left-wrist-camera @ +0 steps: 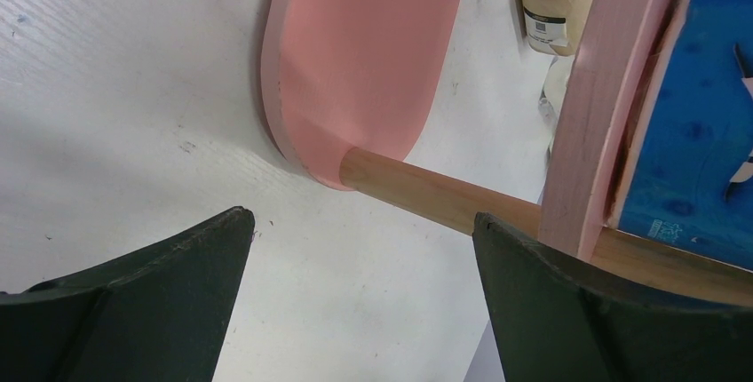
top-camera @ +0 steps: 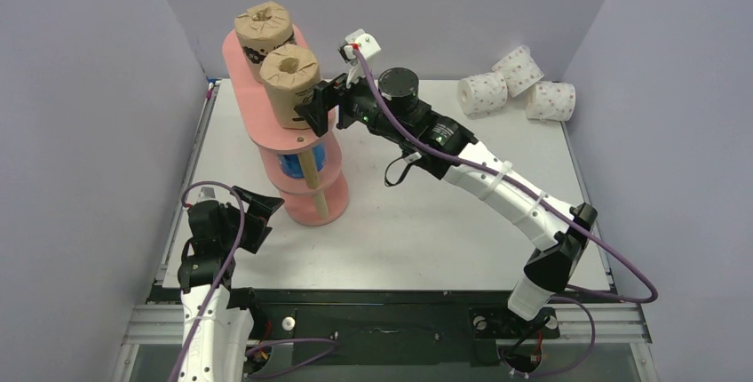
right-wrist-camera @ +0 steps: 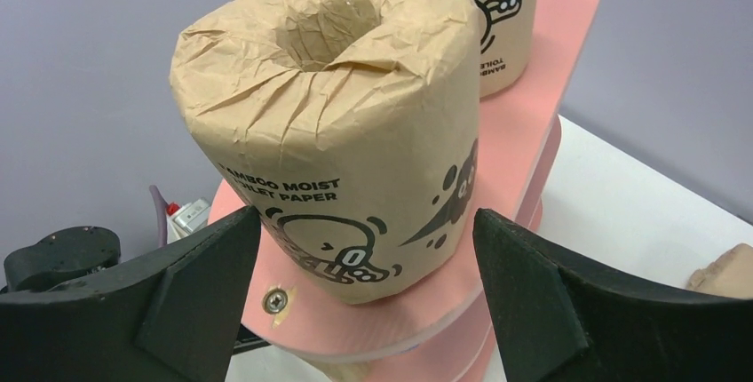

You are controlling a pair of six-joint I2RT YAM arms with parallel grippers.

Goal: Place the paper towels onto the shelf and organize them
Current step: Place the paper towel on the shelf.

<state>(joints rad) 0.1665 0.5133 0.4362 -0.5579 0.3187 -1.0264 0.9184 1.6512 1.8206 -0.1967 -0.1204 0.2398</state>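
Right tool (right-wrist-camera: 364, 218) fingers (right-wrist-camera: 191, 289) loom closest, spread wide to either side of the front brown roll (right-wrist-camera: 337, 124). We cannot tell if they touch it; it stands on its own. That roll sits upright at the near end of the shelf (top-camera: 256, 120) top board, with the rear brown roll (top-camera: 263, 27) upright just behind it. We see a blue roll (top-camera: 289, 167) on the middle tier. A third brown roll (left-wrist-camera: 558, 0) sits on the desk (top-camera: 426, 222) beyond the shelf. Three dotted rolls (top-camera: 519, 71) cluster at the desk's far right corner, well apart from the shelf. Left tool (left-wrist-camera: 362, 218) hangs low by the shelf's foot, wide open, empty, facing a wooden post (left-wrist-camera: 417, 191).
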